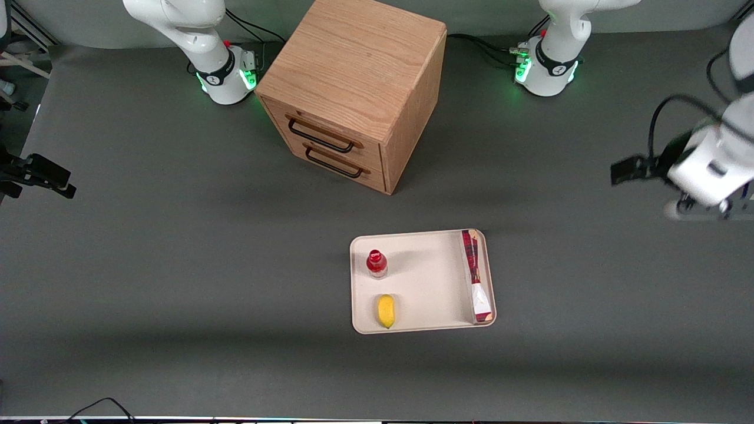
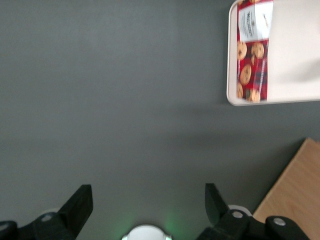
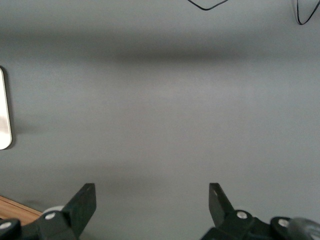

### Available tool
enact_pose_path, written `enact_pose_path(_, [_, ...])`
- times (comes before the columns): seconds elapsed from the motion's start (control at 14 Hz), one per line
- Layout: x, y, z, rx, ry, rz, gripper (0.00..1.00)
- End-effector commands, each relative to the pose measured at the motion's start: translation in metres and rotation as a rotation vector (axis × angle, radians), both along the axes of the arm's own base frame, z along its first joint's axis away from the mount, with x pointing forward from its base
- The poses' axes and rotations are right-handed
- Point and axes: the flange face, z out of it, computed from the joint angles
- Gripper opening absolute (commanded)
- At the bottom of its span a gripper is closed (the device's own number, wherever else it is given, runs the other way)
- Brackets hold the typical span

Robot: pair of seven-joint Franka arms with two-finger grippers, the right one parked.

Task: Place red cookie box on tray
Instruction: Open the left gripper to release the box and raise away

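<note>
The red cookie box (image 1: pixel 476 277) lies in the cream-white tray (image 1: pixel 424 282), along the tray's rim toward the working arm's end of the table. The left wrist view shows its red plaid face with cookies (image 2: pixel 252 55) and a corner of the tray (image 2: pixel 295 50). My left gripper (image 1: pixel 695 207) hangs above bare table well away from the tray, at the working arm's end. Its fingers (image 2: pixel 80 205) are spread wide apart with nothing between them, and the gripper (image 2: pixel 149 200) is open and empty.
A small red-capped bottle (image 1: pixel 376 263) and a yellow banana-like item (image 1: pixel 386 311) also sit in the tray, toward the parked arm's end. A wooden drawer cabinet (image 1: pixel 353 88) stands farther from the front camera than the tray; its edge shows in the left wrist view (image 2: pixel 295 195).
</note>
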Motion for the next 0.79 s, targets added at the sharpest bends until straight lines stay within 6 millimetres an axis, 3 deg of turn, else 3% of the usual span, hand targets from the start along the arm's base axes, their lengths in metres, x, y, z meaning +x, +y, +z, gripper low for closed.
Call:
enact_pose_path(0.0, [-0.068, 0.007, 0.015, 0.008, -0.010, -0.032, 1.00])
enact_pose_path(0.07, [-0.083, 0.011, 0.015, 0.010, -0.019, -0.041, 1.00])
enact_pose_path(0.21, [-0.086, 0.012, 0.018, 0.010, -0.026, -0.038, 1.00])
enact_pose_path(0.36, [-0.069, 0.012, 0.033, 0.003, -0.045, -0.022, 1.00])
enact_pose_path(0.43, [-0.050, 0.012, 0.047, 0.000, -0.028, -0.027, 1.00])
enact_pose_path(0.71, [-0.036, 0.014, 0.055, -0.005, -0.001, -0.020, 1.00])
